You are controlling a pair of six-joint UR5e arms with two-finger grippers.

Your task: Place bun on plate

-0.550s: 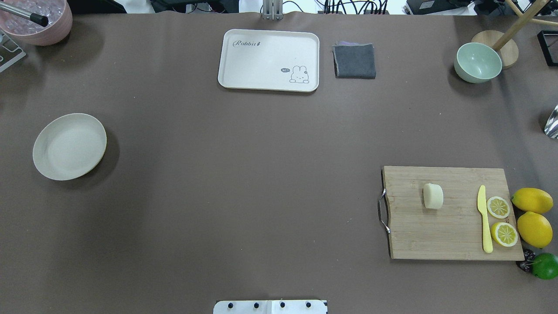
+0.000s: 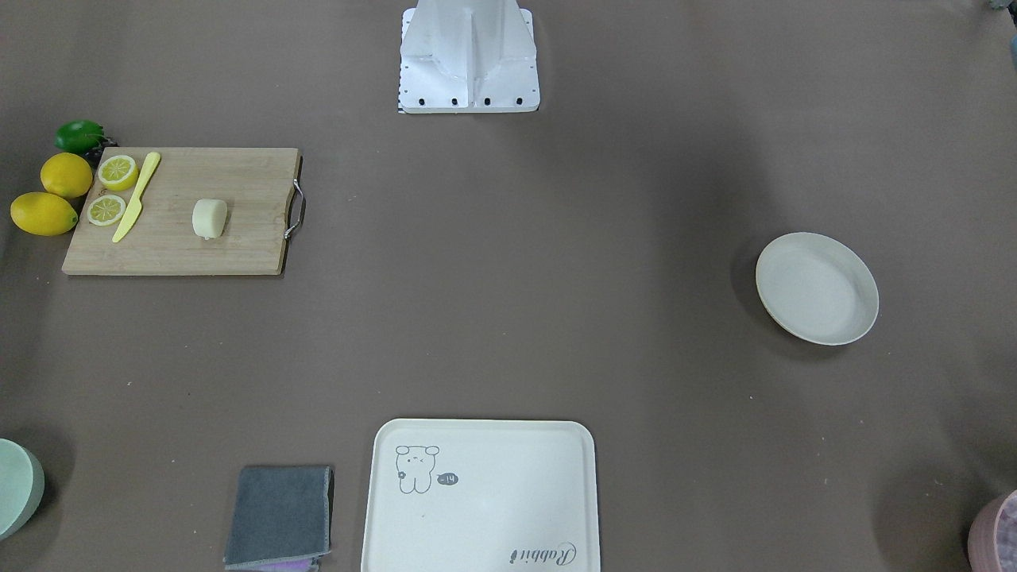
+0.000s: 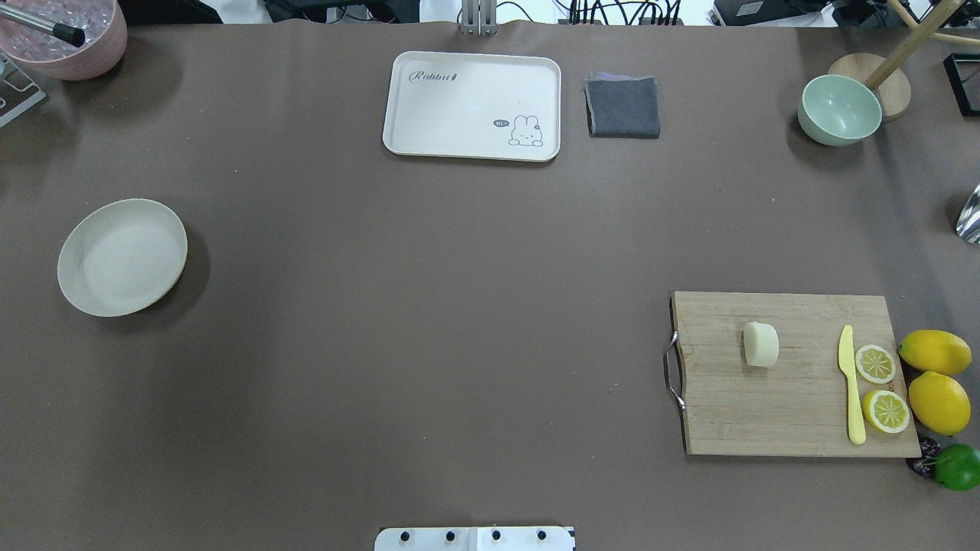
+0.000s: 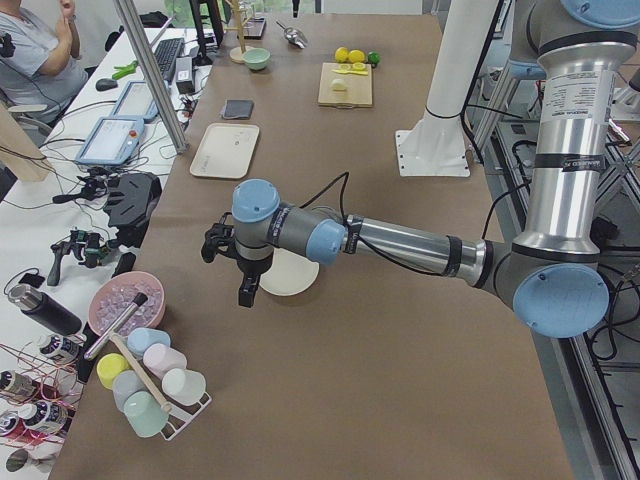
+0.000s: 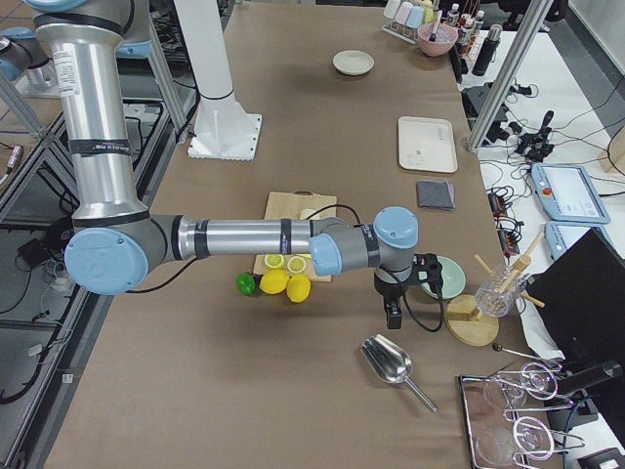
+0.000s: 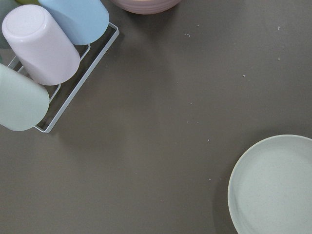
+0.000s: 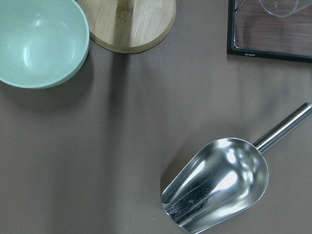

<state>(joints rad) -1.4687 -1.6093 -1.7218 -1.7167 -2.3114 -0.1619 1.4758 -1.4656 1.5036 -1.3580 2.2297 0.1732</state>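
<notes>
The bun (image 3: 760,343), a small pale cream lump, lies on a wooden cutting board (image 3: 796,413) at the table's right side, also seen in the front view (image 2: 210,218). The plate (image 3: 122,257), round and off-white, sits empty far off on the left side (image 2: 817,288). My left gripper (image 4: 245,292) shows only in the left side view, hanging just beside the plate (image 4: 297,277); I cannot tell its state. My right gripper (image 5: 394,315) shows only in the right side view, past the lemons and away from the bun (image 5: 309,214); I cannot tell its state either.
A cream tray (image 3: 471,105), a grey cloth (image 3: 623,107) and a green bowl (image 3: 839,109) line the far side. A yellow knife (image 3: 850,390) and lemon slices lie on the board, whole lemons (image 3: 934,351) by it. A metal scoop (image 7: 219,185) and a cup rack (image 6: 39,63) sit under the wrists.
</notes>
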